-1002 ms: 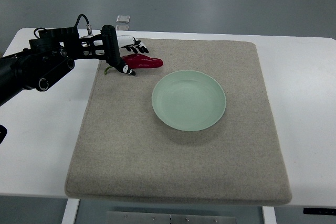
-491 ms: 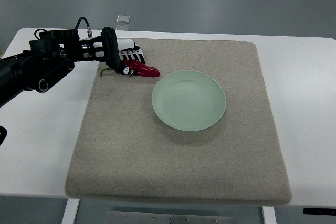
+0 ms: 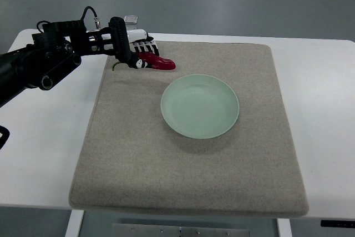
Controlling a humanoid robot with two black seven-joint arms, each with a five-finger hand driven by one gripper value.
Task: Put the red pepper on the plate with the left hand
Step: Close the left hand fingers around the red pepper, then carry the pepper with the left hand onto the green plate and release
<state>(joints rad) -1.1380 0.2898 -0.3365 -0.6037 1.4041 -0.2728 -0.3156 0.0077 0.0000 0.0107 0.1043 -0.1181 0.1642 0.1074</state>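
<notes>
Here, in the top view, the left robot hand [image 3: 135, 54] has its fingers curled around the red pepper [image 3: 157, 62], whose tip pokes out to the hand's right. The plate [image 3: 199, 105] sits apart, nearer the robot and rightward, on the mat [image 3: 188, 170] covering the bench [image 3: 44, 154].

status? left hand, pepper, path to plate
Left hand shut on red pepper, far-left of mat. Plate empty, mid-mat. Right hand out of view. Nothing between pepper and plate.
</notes>
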